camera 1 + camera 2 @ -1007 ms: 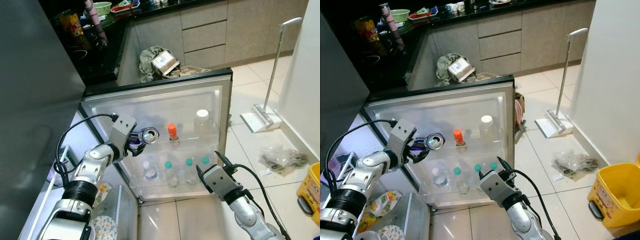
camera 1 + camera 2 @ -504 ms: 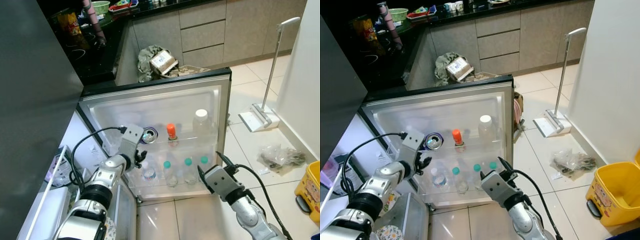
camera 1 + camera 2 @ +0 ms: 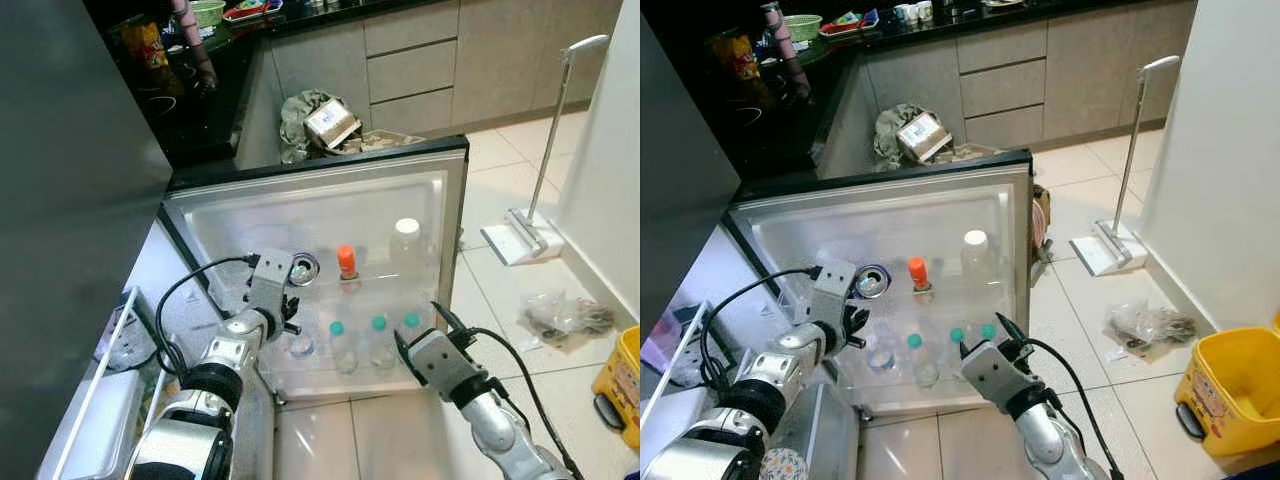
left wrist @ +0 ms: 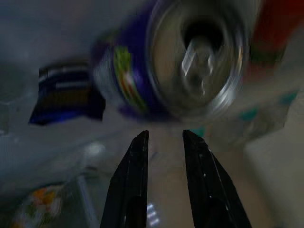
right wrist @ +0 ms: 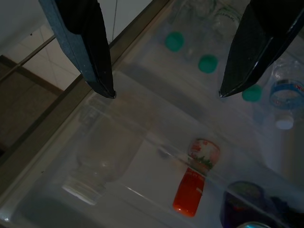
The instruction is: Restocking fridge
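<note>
Left wrist view: left pincer (image 4: 164, 135) narrowed, empty, just below the can (image 4: 183, 59). Can is lodged in door shelf (image 3: 370, 285), judged released. Right pincer (image 5: 166, 92) held wide.

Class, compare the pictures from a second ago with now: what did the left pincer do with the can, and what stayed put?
The left pincer carried the purple can to the fridge door shelf, let it go beside the orange-capped bottle, and drew back. Its fingers now stand slightly apart with nothing between them. The right pincer stayed open near the lower shelf; the bottles kept their places.
</note>
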Motion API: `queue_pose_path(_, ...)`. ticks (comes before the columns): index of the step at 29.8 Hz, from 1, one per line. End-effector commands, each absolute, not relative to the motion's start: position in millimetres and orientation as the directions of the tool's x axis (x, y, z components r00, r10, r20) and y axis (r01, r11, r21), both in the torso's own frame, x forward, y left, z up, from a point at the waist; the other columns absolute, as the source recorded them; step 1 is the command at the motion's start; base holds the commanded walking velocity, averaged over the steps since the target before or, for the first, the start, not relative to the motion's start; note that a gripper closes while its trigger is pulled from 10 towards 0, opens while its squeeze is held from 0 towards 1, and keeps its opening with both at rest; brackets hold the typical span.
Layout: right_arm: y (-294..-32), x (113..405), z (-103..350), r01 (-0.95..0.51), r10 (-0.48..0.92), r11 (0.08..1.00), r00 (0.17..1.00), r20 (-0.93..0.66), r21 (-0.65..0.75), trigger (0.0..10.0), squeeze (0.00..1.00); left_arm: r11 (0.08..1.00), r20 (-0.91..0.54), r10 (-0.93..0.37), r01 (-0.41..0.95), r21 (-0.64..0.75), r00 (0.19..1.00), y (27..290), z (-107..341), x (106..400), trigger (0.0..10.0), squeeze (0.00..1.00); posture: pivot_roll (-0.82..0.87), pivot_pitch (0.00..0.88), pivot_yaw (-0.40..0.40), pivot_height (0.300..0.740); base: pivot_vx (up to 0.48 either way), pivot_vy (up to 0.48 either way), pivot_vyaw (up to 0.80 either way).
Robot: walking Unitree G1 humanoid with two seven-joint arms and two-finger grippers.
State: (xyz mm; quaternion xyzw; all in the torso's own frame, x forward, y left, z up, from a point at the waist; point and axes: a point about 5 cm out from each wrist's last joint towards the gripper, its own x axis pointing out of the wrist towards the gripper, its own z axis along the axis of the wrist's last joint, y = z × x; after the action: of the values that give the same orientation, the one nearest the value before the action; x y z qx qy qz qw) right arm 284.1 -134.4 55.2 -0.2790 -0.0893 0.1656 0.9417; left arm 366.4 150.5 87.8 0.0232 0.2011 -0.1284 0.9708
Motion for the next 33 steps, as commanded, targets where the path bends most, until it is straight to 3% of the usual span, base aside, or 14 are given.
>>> queue_pose_path(1,-129.7,282.6,54.1,-0.284,0.385,0.780,0.920,0.070,-0.558,10.0,0.00,0.969,-0.356,-0.243,0.240,-0.052,0.902,148.5,93.0,369.6,10.0,0.00,-0.15,0.046,0.142,0.740,0.000,0.000,0.00)
queue_pose_path(9,-132.1,281.8,54.1,-0.278,0.380,0.779,0.922,0.071,-0.561,10.0,0.00,0.977,-0.295,-0.206,0.179,-0.114,0.933,150.8,106.8,377.5,10.0,0.00,-0.15,0.044,0.143,0.740,0.000,0.000,0.00)
queue_pose_path(17,-132.4,282.0,54.0,-0.278,0.381,0.779,0.922,0.071,-0.563,10.0,0.00,0.953,-0.245,-0.286,0.250,-0.169,0.926,145.6,120.1,382.7,10.0,0.00,-0.15,0.039,0.142,0.740,0.000,0.000,0.00)
queue_pose_path(25,-131.3,282.9,54.2,-0.282,0.384,0.777,0.921,0.070,-0.563,10.0,0.00,0.955,-0.202,-0.287,0.264,-0.136,0.936,145.7,128.1,384.8,10.0,0.00,-0.15,0.034,0.141,0.740,0.000,0.000,0.00)
queue_pose_path(33,-130.5,283.3,54.3,-0.285,0.388,0.775,0.919,0.068,-0.563,10.0,0.00,0.843,-0.076,-0.529,0.514,-0.161,0.845,114.4,150.3,379.2,10.0,0.00,-0.14,0.037,0.139,0.740,0.000,0.000,0.00)
